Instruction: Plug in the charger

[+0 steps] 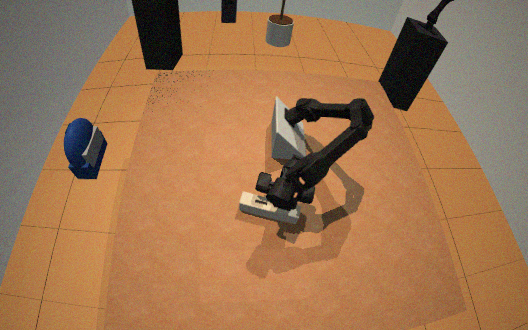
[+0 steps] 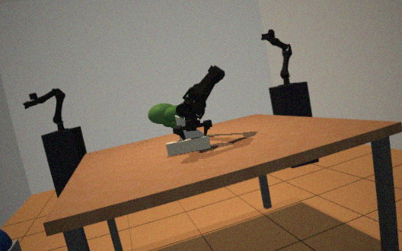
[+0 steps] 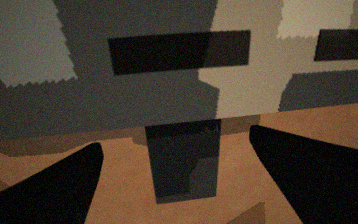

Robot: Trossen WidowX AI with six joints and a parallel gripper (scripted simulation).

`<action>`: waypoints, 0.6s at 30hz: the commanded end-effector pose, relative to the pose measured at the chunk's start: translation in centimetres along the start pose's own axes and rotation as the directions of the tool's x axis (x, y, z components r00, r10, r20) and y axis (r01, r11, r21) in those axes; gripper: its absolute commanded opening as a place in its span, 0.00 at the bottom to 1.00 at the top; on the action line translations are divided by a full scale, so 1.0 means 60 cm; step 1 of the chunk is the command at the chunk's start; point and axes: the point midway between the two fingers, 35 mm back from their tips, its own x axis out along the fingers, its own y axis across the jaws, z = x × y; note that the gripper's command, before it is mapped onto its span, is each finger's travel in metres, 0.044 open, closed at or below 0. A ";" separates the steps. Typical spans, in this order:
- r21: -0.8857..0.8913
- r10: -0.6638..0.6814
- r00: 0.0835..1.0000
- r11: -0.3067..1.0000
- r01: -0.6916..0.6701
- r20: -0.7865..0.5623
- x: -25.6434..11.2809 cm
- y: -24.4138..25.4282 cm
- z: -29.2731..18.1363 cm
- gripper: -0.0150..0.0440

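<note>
The power strip lies on the table, pale on top with grey parts. In the wrist view one dark slot is near the middle and another slot is at the right edge. My gripper is open over the strip's long edge, one finger on each side of a dark block, the charger, without gripping it. The charger's far end meets the strip's near edge in that view and covers neither slot. Its prongs are hidden, and I cannot tell what it rests on. The arm hides it in the top view.
A pale grey wedge-shaped block stands close behind the strip, under the arm. The tabletop extends around both. A potted plant, black pedestals and a blue chair-like object stand off the table.
</note>
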 end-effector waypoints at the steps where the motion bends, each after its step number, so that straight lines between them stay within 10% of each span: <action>1: -0.003 0.005 1.000 1.000 -0.005 0.000 0.002 0.000 -0.005 1.00; 18: -0.003 0.005 1.000 1.000 -0.005 0.000 0.002 0.000 -0.022 1.00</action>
